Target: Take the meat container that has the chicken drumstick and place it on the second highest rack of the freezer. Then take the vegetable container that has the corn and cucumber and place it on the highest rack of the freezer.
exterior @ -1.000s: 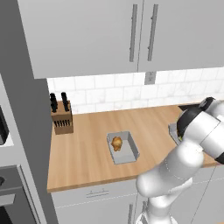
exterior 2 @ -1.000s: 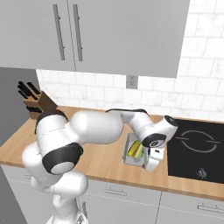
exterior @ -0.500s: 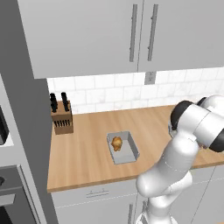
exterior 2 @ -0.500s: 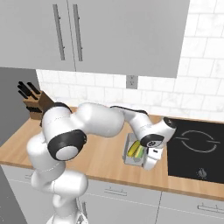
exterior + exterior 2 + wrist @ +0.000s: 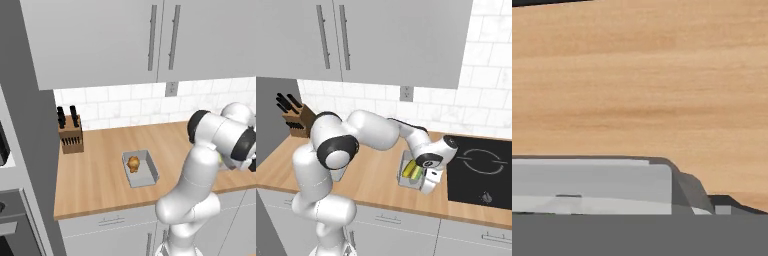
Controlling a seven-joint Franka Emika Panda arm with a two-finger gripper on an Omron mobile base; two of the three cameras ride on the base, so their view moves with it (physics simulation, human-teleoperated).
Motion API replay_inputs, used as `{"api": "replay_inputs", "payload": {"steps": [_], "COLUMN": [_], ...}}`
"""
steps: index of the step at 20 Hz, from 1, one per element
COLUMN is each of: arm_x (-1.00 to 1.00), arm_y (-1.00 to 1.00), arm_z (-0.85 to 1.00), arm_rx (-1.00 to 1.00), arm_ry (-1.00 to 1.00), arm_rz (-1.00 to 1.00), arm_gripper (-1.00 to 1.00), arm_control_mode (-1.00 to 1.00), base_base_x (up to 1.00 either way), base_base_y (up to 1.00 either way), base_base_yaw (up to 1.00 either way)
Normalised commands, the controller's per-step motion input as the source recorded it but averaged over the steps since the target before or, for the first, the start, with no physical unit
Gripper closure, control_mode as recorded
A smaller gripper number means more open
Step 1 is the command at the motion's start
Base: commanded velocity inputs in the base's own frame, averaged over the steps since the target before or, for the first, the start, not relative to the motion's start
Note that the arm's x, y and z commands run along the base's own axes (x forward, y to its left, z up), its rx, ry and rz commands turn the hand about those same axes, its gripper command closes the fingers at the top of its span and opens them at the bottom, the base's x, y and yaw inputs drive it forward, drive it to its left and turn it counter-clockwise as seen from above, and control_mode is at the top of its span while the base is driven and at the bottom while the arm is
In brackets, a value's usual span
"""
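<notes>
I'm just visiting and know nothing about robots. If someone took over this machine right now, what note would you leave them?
Tool: low at the cooktop-side edge of the vegetable container; open by the look of it, holding nothing.
Vegetable container: on the wooden counter beside the black cooktop, corn and cucumber inside.
Meat container: on the counter, chicken drumstick inside, right of the knife block.
Done: nothing; both containers sit on the counter.
Left: both go into the freezer, meat first.
</notes>
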Motion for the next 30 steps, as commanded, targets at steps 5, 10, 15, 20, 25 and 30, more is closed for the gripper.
{"api": "replay_inputs", "payload": {"steps": [5,10,15,20,25,30], "arm_x": [0.19,0.1,-0.05,-0.24,-0.3,-0.33], "arm_y": [0.0,0.32,0.89,0.73,0.52,-0.01], "arm_z": [-0.22,-0.37,-0.25,-0.04,0.0,0.32], "arm_rx": [0.0,-0.17,-0.31,-0.06,0.0,0.0], "arm_ry": [0.0,0.0,-0.08,-0.09,-0.06,-0.12], "arm_rz": [0.0,0.0,0.0,-0.02,-0.01,0.0], "arm_gripper": [-1.0,1.0,1.0,1.0,1.0,1.0], "arm_control_mode": [-1.0,-1.0,-1.0,-1.0,-1.0,-1.0], "base_base_x": [0.0,0.0,0.0,0.0,0.0,0.0], "base_base_y": [0.0,0.0,0.0,0.0,0.0,0.0], "base_base_yaw": [0.0,0.0,0.0,0.0,0.0,0.0]}}
